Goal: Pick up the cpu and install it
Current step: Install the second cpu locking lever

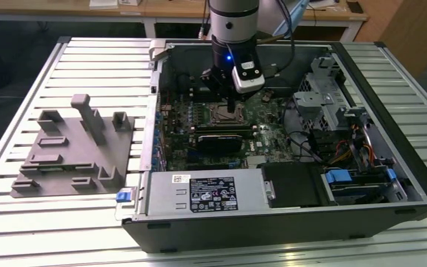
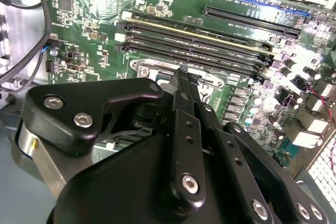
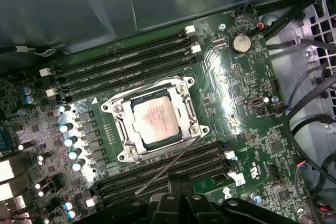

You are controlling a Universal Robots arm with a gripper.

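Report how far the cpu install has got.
Looks done: the cpu lies inside the socket frame on the motherboard. In hand: nothing seen; the gripper hangs over the socket. Left: the wire lever sticks out unlatched, so the socket looks not yet locked.

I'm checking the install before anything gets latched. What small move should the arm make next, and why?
Probably a short move of the gripper toward the free end of the thin wire lever. In the first wrist view the silver-grey square cpu lies flat inside the metal socket frame, while the lever angles away from the frame, apparently unlatched, with its end near the gripper.
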